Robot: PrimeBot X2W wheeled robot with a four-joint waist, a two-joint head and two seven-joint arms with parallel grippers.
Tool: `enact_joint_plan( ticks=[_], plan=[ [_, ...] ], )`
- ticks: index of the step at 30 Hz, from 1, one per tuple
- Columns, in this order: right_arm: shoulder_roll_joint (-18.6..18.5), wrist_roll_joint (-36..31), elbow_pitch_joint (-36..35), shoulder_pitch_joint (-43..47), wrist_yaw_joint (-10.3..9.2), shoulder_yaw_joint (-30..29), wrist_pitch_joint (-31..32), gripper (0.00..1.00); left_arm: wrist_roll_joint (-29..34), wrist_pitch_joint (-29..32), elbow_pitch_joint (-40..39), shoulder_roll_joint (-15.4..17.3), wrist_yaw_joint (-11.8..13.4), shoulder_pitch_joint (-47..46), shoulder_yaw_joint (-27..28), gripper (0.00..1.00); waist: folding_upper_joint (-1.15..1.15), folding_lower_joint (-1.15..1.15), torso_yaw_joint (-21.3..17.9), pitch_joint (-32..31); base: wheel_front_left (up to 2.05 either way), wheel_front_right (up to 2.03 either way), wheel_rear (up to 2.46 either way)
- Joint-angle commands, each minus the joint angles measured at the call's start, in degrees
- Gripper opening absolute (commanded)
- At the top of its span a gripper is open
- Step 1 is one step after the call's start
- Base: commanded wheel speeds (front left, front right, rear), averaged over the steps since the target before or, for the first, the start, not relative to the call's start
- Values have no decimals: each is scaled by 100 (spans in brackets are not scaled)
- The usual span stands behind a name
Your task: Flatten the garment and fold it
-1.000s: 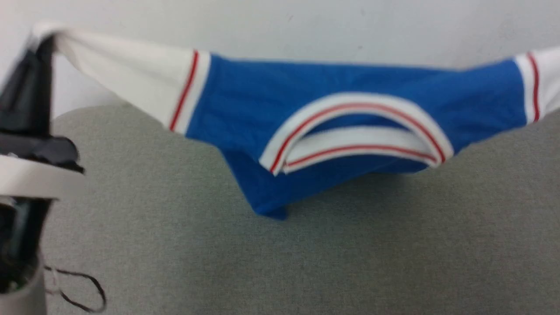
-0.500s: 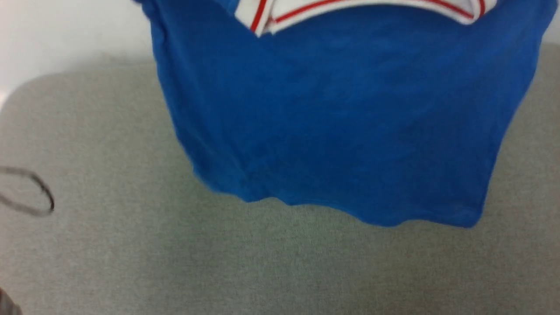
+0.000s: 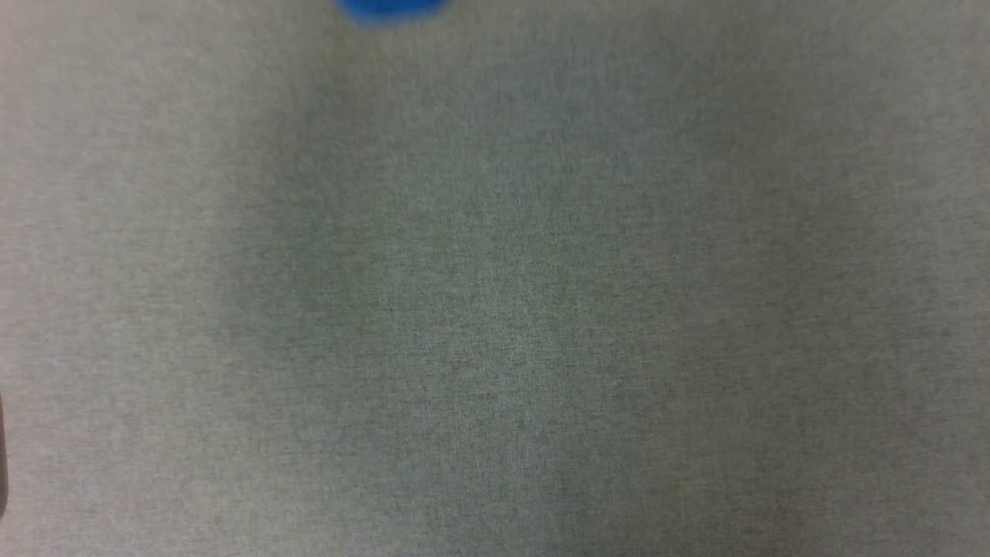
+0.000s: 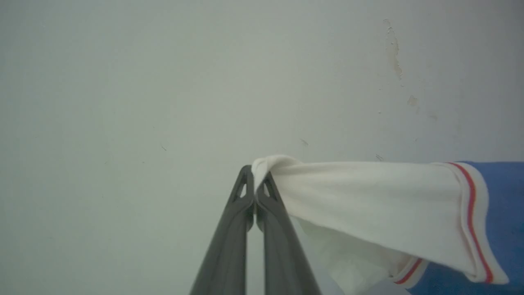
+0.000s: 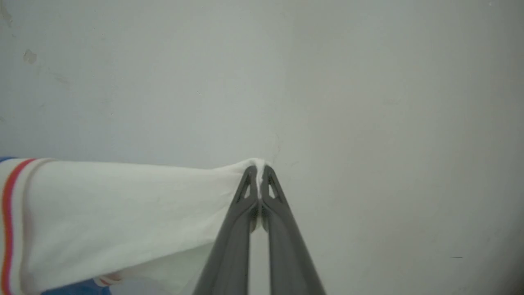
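Observation:
The garment (image 4: 368, 200) is a bright blue shirt with white sleeves edged in red stripes. My left gripper (image 4: 257, 172) is shut on the tip of one white sleeve, which stretches away to the right in the left wrist view. My right gripper (image 5: 258, 170) is shut on the tip of the other white sleeve of the garment (image 5: 123, 205), which runs off to the left there. Both grips are held up in front of a pale wall. In the head view a small blurred blue bit of the garment (image 3: 390, 9) hangs at the top edge.
The grey fabric table top (image 3: 495, 309) spreads under the head camera. A pale scuffed wall (image 4: 163, 82) stands behind both grippers. A dark sliver (image 3: 2, 456) sits at the left edge of the head view.
The head view has swung down: the shirt, spread across it a second ago, has slid up out of the picture until a blue scrap remains. The left arm left that view too.

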Motion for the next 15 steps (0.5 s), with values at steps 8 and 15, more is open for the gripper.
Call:
enact_joint_plan(
  ticks=[8,15],
  plan=[
    [376,14,825,-113,-6,359,-616,0,147,-837,1173,-243,-76,-312,-217,0,0,-3,81,564,0,0,0],
    [291,506,929,1211,-6,988,-826,0,131,-1170,1772,-351,-279,1015,-563,0,0,-3,203,131,0,0,0]
  ],
)
